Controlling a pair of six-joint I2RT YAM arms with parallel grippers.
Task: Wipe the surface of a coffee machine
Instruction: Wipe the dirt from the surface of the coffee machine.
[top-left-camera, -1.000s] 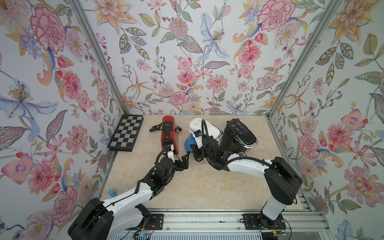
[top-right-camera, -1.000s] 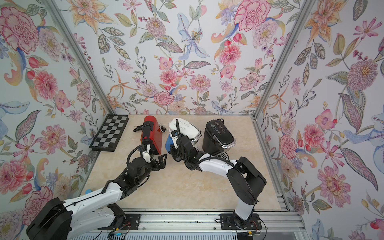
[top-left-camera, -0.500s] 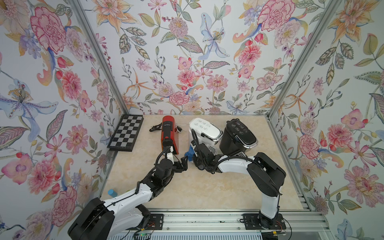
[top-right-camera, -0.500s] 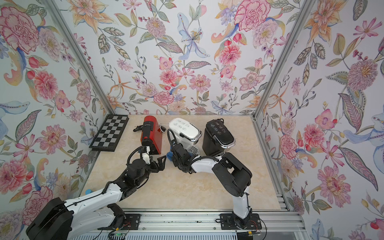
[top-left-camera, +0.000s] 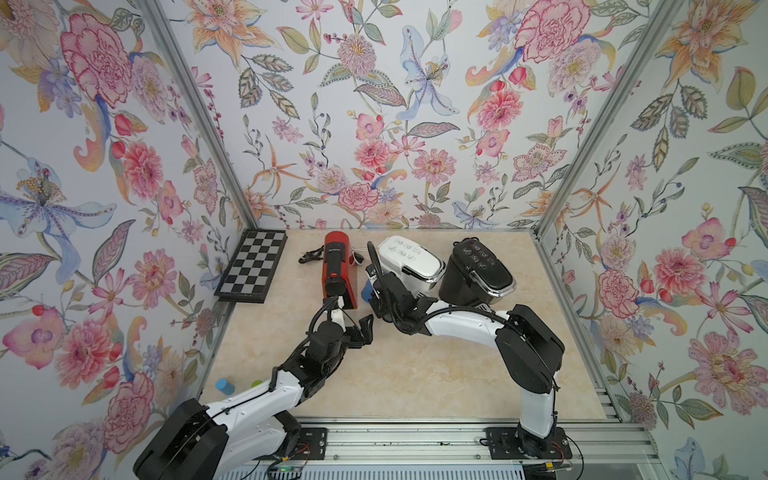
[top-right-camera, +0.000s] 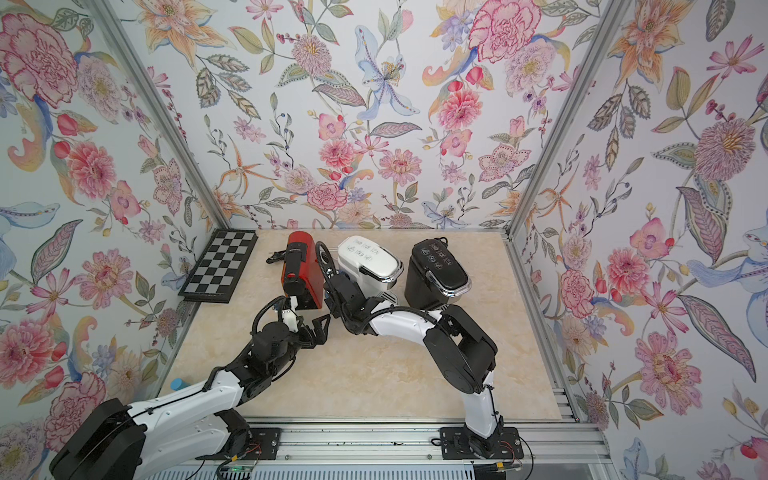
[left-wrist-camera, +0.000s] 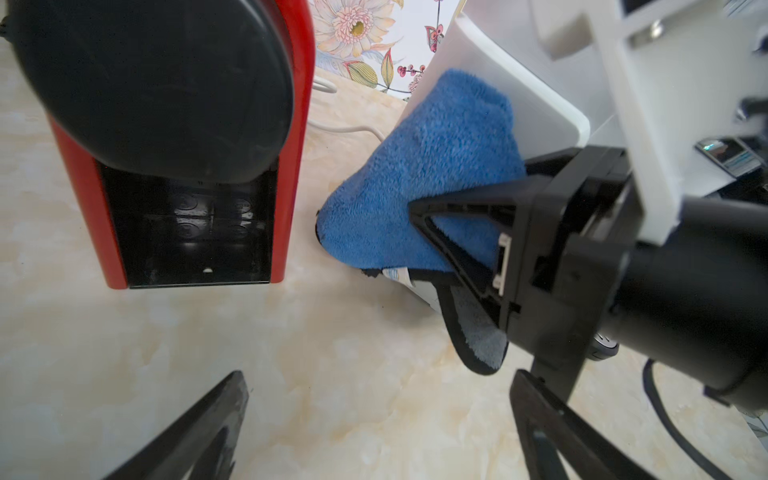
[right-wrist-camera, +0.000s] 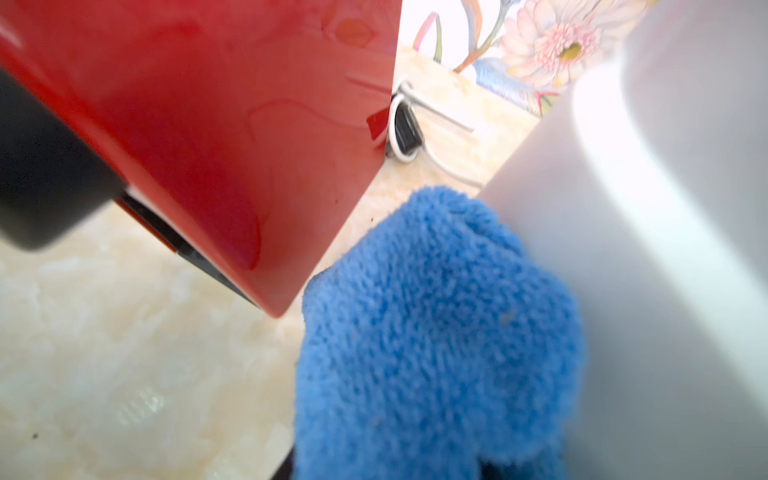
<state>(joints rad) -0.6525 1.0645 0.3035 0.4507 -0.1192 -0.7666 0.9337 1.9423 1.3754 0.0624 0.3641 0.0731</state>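
Toward 6 o'clock and across the middle: bare bench (top-left-camera: 415, 374), free to pass. Closes off at 12 o'clock behind a row of red coffee machine (top-left-camera: 337, 266), white coffee machine (top-left-camera: 409, 259) and black coffee machine (top-left-camera: 478, 270). Narrows to a slot between red and white, plugged by the blue cloth (left-wrist-camera: 419, 166) clamped in the right end effector (top-left-camera: 372, 291) and pressed against the white wall. Shows white and black close together in both top views. Keeps room at 10 o'clock between the red coffee machine and the chessboard (top-left-camera: 253, 266), save a black cable (top-left-camera: 309, 255). Holds the wide-spread left end effector (top-left-camera: 360, 328) just 6 o'clock of the red coffee machine.
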